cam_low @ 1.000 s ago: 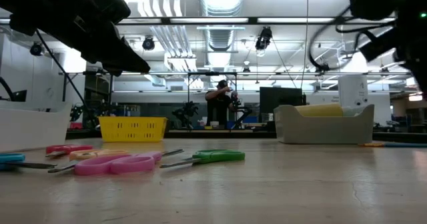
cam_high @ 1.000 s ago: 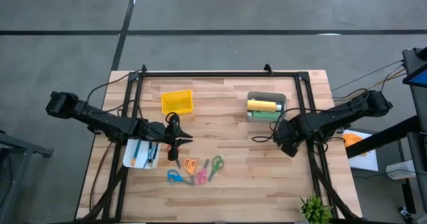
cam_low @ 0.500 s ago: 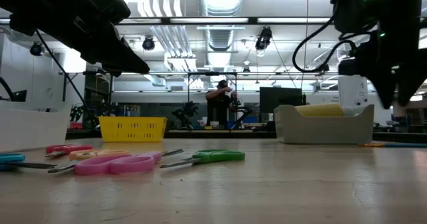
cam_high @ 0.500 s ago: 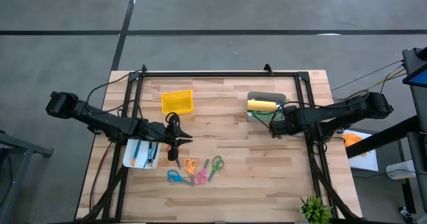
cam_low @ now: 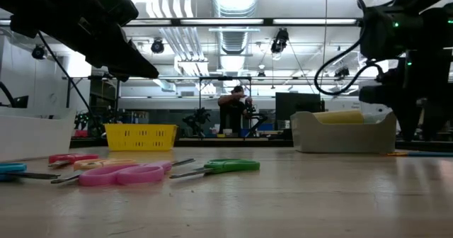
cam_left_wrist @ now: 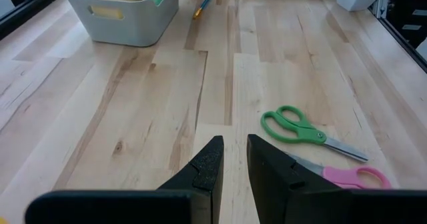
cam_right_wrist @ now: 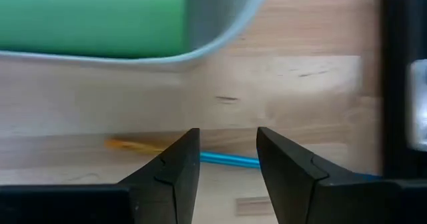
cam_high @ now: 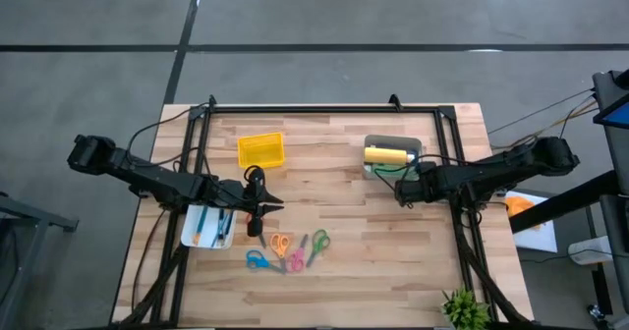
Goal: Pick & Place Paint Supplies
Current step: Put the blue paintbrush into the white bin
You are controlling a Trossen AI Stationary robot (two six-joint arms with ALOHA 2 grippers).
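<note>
On the pale wooden bench (cam_high: 334, 207), the right tool (cam_high: 398, 190) hangs just in front of the grey plastic bin (cam_high: 391, 145), its two dark fingers (cam_right_wrist: 172, 167) parted with nothing between them. Directly under it a thin blue-shafted brush with an orange end (cam_right_wrist: 200, 156) lies flat on the wood beside the bin's wall. Inside the bin lie a yellow cylindrical paint bottle (cam_high: 387, 155) and a green cylindrical paint bottle (cam_right_wrist: 93, 17). The left tool (cam_high: 263, 204) hovers at the bench's left, beside a white tray (cam_high: 208, 234) and above the coloured scissors (cam_high: 287, 250), its fingers a narrow slit apart and empty.
</note>
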